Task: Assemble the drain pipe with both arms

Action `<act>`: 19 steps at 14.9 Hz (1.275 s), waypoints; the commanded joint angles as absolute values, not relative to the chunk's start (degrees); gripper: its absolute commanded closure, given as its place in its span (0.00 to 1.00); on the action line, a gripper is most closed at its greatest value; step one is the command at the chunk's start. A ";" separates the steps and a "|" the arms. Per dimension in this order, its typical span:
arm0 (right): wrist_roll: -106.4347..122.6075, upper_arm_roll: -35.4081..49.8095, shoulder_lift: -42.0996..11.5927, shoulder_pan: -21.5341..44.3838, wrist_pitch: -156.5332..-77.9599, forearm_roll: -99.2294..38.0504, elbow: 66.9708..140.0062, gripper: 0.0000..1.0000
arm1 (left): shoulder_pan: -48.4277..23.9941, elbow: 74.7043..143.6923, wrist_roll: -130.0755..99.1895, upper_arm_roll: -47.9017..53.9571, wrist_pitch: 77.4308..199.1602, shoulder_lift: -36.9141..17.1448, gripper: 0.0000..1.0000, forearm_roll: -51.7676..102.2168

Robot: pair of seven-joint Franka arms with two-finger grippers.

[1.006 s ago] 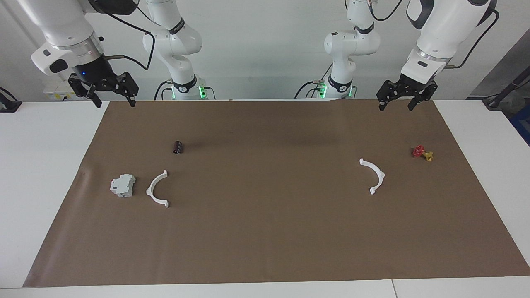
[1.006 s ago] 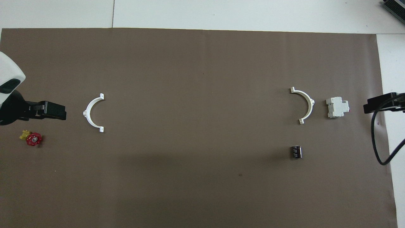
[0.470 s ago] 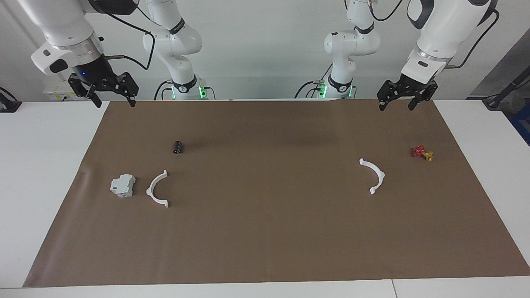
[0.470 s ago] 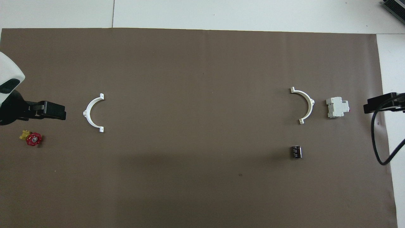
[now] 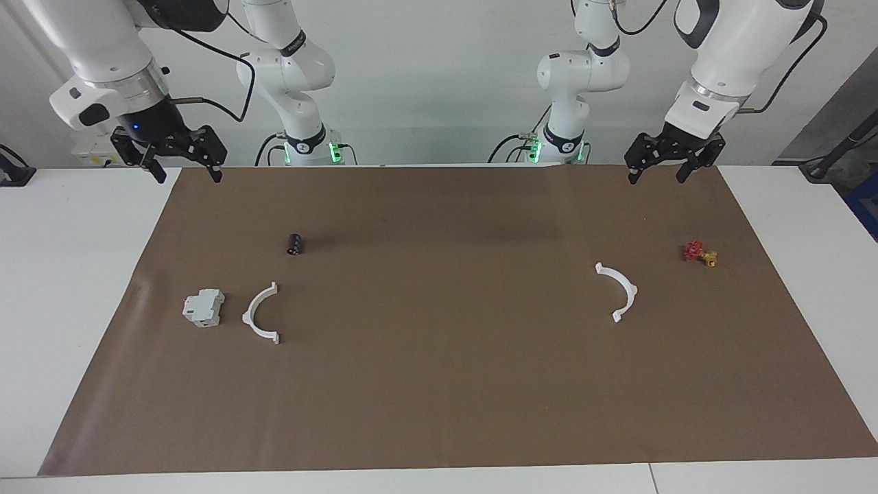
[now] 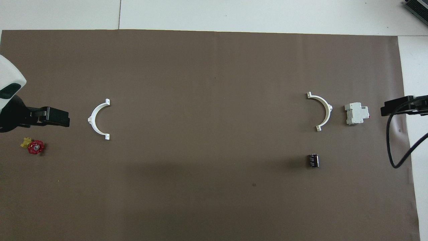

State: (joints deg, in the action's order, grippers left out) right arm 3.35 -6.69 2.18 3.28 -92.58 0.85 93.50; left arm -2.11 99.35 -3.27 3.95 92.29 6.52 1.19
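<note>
Opening step, by the look of it: nothing grasped. 2 half-rings (image 5: 263,313) (image 5: 619,291) lay well apart on the brown mat (image 5: 446,412), 1 beside the grey block (image 5: 203,307). Left gripper (image 5: 657,176) and right gripper (image 5: 185,175) hung spread, empty, over the mat's left and right sides. Next, probably: descend, pinch each rim.
</note>
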 commanded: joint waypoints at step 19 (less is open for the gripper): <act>38.94 -6.33 -21.00 1.50 -140.27 -6.77 114.17 0.30 | -1.76 99.05 -2.55 4.04 92.55 6.77 0.00 0.44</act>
State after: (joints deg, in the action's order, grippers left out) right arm 36.69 -6.67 -20.50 2.69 -138.26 -5.53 113.42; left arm -2.09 99.35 -3.27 3.95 92.39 6.52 1.19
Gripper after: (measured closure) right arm 0.176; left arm 0.000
